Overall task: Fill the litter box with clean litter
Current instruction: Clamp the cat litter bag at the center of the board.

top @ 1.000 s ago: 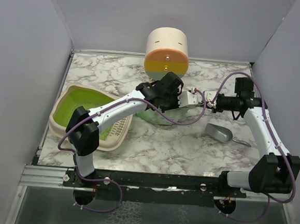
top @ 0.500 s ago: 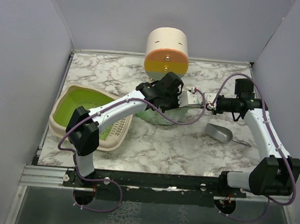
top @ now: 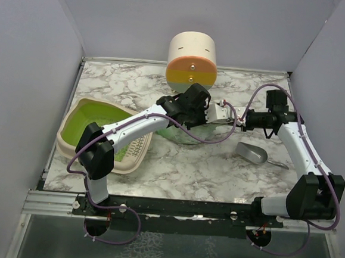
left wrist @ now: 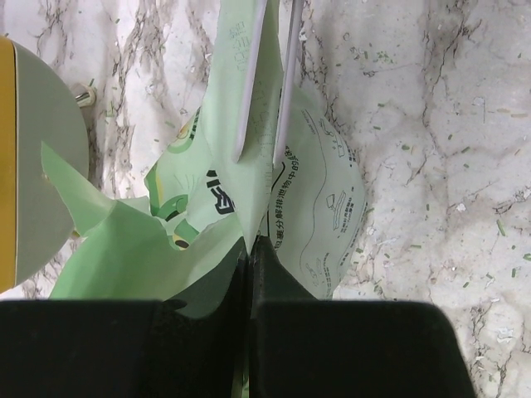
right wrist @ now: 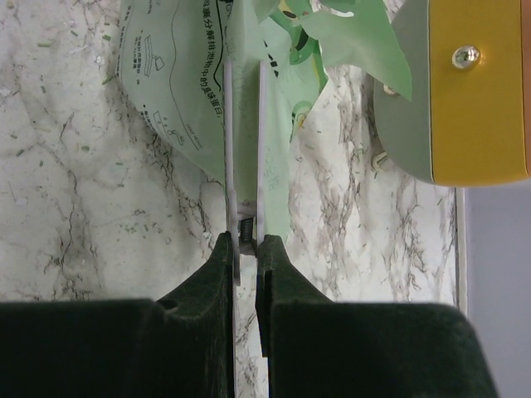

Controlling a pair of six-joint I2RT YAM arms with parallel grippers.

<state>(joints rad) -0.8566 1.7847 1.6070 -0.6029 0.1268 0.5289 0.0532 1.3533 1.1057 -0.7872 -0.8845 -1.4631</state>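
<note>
two arms inward, left claw (left wrist: 251, 249) on bag and right claw (right wrist: 246, 245) on grey tool

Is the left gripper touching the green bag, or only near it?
Touching. The left wrist view shows the left gripper with jaws shut on a fold of the bag.
</note>
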